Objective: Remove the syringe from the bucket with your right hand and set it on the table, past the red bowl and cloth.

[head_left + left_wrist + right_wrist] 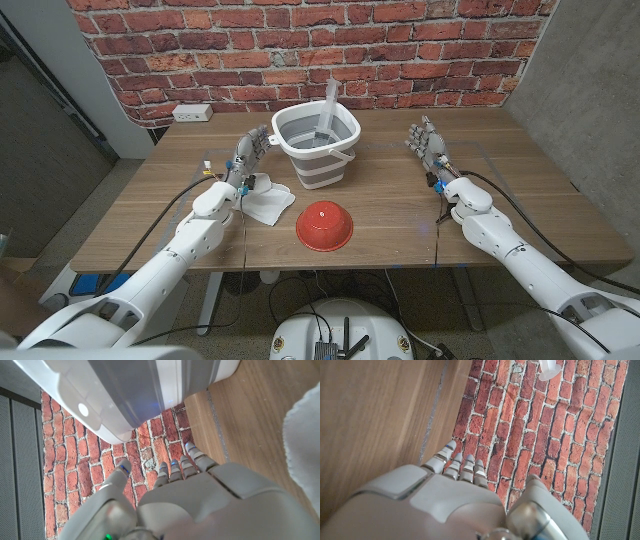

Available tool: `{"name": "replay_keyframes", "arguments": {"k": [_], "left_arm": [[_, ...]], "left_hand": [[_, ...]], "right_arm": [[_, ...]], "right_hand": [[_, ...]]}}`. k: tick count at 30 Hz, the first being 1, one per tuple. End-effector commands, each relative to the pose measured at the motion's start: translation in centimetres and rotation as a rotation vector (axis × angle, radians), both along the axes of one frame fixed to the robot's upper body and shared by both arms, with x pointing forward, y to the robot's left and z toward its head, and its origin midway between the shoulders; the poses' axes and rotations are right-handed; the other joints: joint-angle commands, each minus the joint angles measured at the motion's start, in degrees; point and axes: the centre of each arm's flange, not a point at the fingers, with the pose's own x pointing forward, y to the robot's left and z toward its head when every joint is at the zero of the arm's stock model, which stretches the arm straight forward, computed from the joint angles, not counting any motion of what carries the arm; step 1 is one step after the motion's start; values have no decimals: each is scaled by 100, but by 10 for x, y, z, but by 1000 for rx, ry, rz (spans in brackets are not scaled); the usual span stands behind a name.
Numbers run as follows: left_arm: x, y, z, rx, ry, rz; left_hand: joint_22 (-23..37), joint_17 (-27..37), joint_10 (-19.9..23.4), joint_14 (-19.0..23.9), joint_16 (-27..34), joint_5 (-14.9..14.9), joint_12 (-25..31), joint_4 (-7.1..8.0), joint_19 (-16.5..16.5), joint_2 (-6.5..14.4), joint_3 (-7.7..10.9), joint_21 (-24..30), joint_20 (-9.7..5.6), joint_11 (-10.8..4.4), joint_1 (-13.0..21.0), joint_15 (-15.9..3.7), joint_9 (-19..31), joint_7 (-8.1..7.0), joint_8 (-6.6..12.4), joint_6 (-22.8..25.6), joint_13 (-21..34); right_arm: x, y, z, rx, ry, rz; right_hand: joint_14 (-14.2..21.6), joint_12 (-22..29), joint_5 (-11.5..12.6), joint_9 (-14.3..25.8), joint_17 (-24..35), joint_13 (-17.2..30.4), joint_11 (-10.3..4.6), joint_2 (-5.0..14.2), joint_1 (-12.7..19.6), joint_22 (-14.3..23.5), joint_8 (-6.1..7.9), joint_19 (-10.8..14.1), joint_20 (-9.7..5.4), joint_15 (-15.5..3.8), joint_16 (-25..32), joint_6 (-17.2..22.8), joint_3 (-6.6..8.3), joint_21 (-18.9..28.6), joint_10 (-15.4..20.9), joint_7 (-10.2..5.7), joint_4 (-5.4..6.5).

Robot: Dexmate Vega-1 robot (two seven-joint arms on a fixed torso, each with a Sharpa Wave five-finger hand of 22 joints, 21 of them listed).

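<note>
Syringe stands in the bucket; both hands' fingers spread, holding nothing

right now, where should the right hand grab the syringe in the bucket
Probably by its upper end, coming from above. The syringe leans against the far wall of the bucket, its top poking past the rim. The right hand is open, off to one side.
</note>
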Motion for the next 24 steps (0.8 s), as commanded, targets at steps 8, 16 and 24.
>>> {"name": "replay_keyframes", "arguments": {"k": [8, 16, 24], "left_arm": [[-11, 8, 5, -2, -44, 39], [-10, 3, 11, 14, -47, 46], [-10, 1, 11, 17, -44, 43]], "left_hand": [[21, 33, 65, -12, 34, 26, 24, -14, 43, 386, 39, 25, -396, -4, 12, -67, 25, -41, 19, 9, 12], [21, 36, 62, -13, 33, 24, 21, -15, 39, 373, 40, 23, -397, -14, -4, -66, 25, -55, 21, 1, 12], [21, 32, 67, 0, 32, 22, 22, -33, 47, 352, 43, 26, -386, -21, -10, -62, 25, -70, 17, -22, 11]], "right_arm": [[3, -8, 12, -22, -30, -20], [1, -10, 17, -39, -64, -54], [-6, -13, 33, -87, -103, -70]], "right_hand": [[-43, 44, 38, 7, -16, 5, -15, 303, 39, 18, 46, 36, -16, -18, 29, 54, 66, 28, 62, 0, -16], [-45, 45, 40, 6, -45, -8, 0, 284, 61, 18, 54, 27, -25, -17, 27, 54, 77, 31, 57, -8, -30], [-68, 38, 31, 4, -101, -30, 1, 207, 106, 17, 35, -48, -7, -4, 23, -35, 78, 15, 19, -11, -83]]}}
